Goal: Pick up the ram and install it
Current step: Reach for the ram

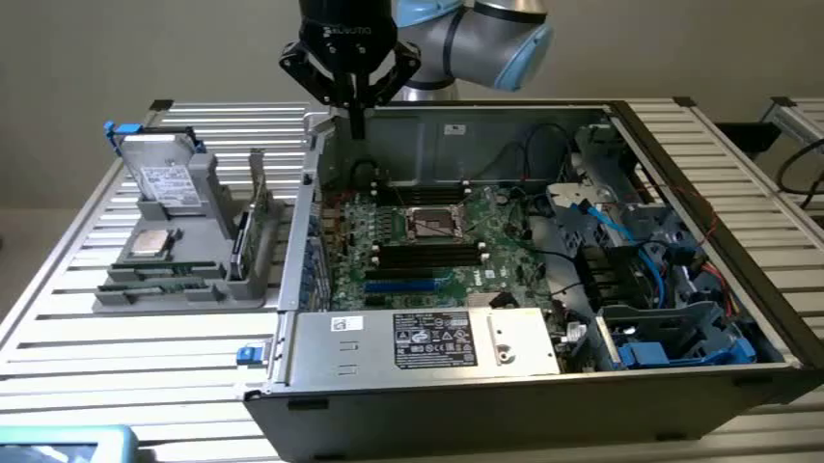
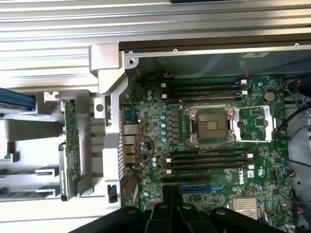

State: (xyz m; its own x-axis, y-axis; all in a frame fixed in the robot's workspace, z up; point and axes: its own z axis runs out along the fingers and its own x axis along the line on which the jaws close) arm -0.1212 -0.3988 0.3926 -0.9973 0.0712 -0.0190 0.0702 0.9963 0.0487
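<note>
Left of the computer case (image 1: 386,410) in the exterior view, the ram (image 1: 157,274) lies in a grey holder (image 1: 193,292). Risk: a thin stick, likely to skew or drop if pinched off-centre. Over the case's far corner, end effector (image 1: 355,122) fingers together, empty. Legible: "ROBOTIQ" on it; "DELL" on motherboard (image 2: 155,107).

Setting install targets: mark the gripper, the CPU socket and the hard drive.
gripper (image 1: 357,130), exterior view, lower tip.
CPU socket (image 2: 212,126), wrist view, centre.
hard drive (image 1: 165,176), exterior view, label.

A plain beige wall (image 1: 129,48) stands behind the slatted aluminium table (image 1: 77,318).
</note>
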